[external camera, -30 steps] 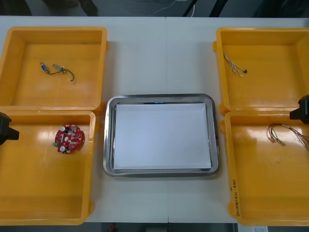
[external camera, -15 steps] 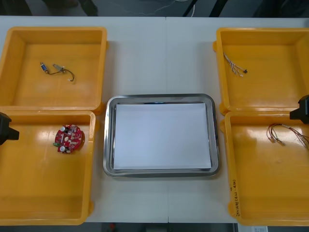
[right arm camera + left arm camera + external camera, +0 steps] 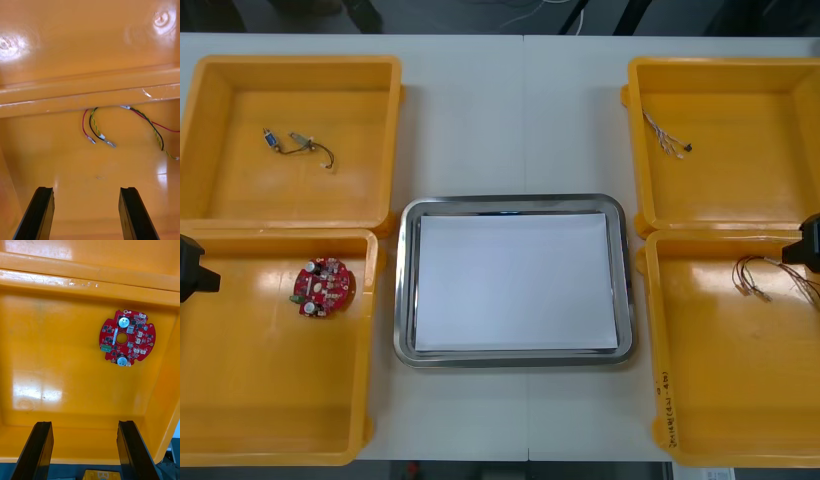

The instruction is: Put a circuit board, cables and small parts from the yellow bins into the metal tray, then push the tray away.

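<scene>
A round red circuit board (image 3: 323,287) lies in the near left yellow bin (image 3: 240,440). My left gripper (image 3: 84,423) hovers open over that bin's outer side, the board (image 3: 126,336) lying well ahead of its fingers. Red and yellow cables (image 3: 770,275) rest in the near right bin (image 3: 700,420). My right gripper (image 3: 86,189) is open above that bin's floor, with the cables (image 3: 98,132) ahead of it near the bin's wall. The metal tray (image 3: 513,201), white inside, sits between the bins and holds nothing.
The far left bin (image 3: 210,90) holds small metal parts with a dark cable (image 3: 300,145). A twisted cable (image 3: 665,137) lies in the far right bin (image 3: 780,75). Bare table stretches beyond the tray's far rim.
My right gripper has shifted slightly nearer and outward at the right edge of the front view. The left gripper and all objects stay put.
</scene>
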Available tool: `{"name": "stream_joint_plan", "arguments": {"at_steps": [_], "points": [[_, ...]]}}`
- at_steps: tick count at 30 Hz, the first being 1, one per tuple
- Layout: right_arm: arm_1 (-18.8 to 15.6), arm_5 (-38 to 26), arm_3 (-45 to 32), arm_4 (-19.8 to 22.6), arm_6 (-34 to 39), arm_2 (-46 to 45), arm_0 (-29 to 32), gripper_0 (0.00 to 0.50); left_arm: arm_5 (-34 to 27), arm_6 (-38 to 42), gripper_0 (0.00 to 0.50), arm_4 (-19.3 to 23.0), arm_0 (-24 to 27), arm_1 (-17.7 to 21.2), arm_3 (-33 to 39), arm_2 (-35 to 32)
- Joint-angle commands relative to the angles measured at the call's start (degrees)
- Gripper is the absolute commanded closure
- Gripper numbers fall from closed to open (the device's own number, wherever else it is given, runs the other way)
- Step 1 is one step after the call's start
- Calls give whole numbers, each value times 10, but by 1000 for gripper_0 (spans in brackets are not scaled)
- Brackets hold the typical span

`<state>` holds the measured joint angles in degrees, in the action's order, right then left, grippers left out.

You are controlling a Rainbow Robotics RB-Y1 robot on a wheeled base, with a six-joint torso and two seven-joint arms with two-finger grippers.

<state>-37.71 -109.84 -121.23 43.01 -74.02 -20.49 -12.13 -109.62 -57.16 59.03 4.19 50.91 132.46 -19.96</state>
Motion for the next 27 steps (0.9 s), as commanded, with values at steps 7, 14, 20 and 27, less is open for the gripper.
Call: {"name": "stream_joint_plan", "arguments": {"at_steps": [7,14,20,27], "points": [[-15,-1,-5,11,-18,-7,62,0,59,-57,0,-10,7,8,-30,44],[-15,60,-5,2,-19,12,93,0,117,-64,0,-20,22,8,-58,88],[-14,92,-4,-19,-23,19,98,0,143,-63,0,-36,33,8,-61,123],[0,120,-4,-62,-25,36,98,0,182,-63,0,-45,35,8,-78,152]]}}
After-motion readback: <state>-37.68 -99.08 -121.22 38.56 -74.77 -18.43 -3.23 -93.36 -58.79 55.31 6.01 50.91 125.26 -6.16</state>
